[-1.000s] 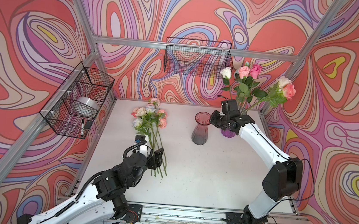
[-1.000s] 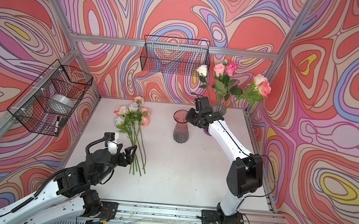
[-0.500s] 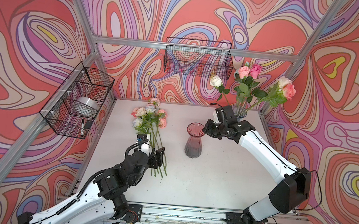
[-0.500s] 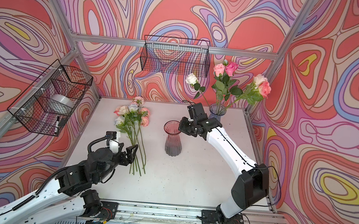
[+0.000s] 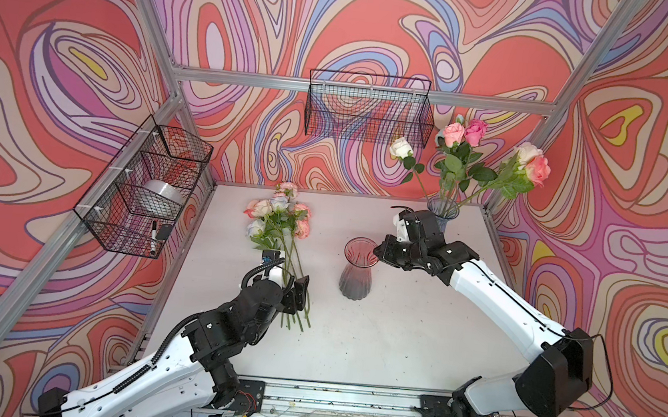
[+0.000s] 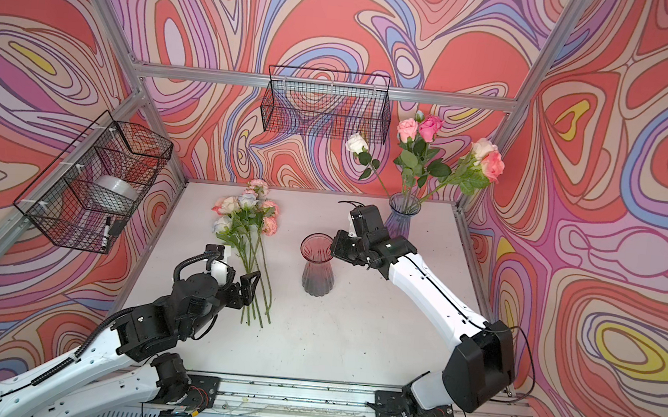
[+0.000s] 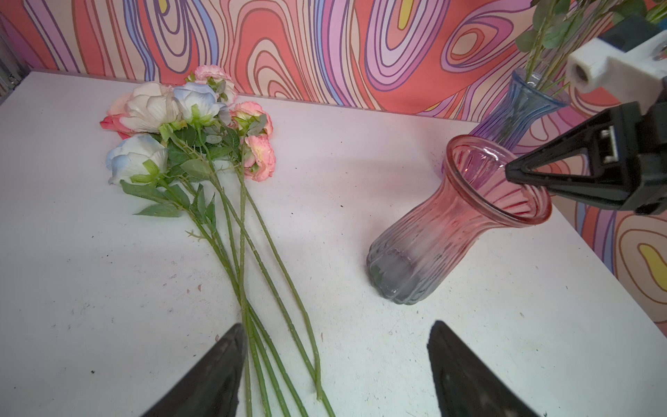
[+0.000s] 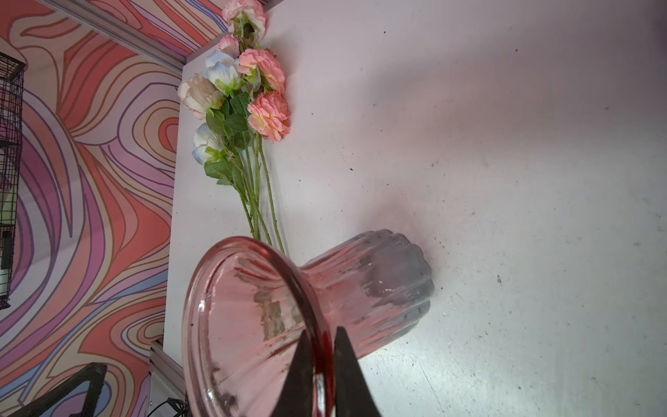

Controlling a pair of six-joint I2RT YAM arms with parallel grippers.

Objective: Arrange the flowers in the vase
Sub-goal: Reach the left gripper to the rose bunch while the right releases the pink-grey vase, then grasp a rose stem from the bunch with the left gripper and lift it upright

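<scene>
Right wrist: right claw (image 8: 322,334) pinches pink vase (image 8: 379,285) rim.

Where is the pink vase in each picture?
In a top view: pink vase near centre, right of the lying flowers.
In a top view: pink vase, same spot.
Left wrist: pink vase beside the flower stems.
Right wrist: pink vase nearest, right pincer on rim.
Landmark: lying flowers.

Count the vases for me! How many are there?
2. A pink vase stands in the middle, its rim pinched by the right claw. A blue vase holding roses stands at the back, on the right.
</scene>
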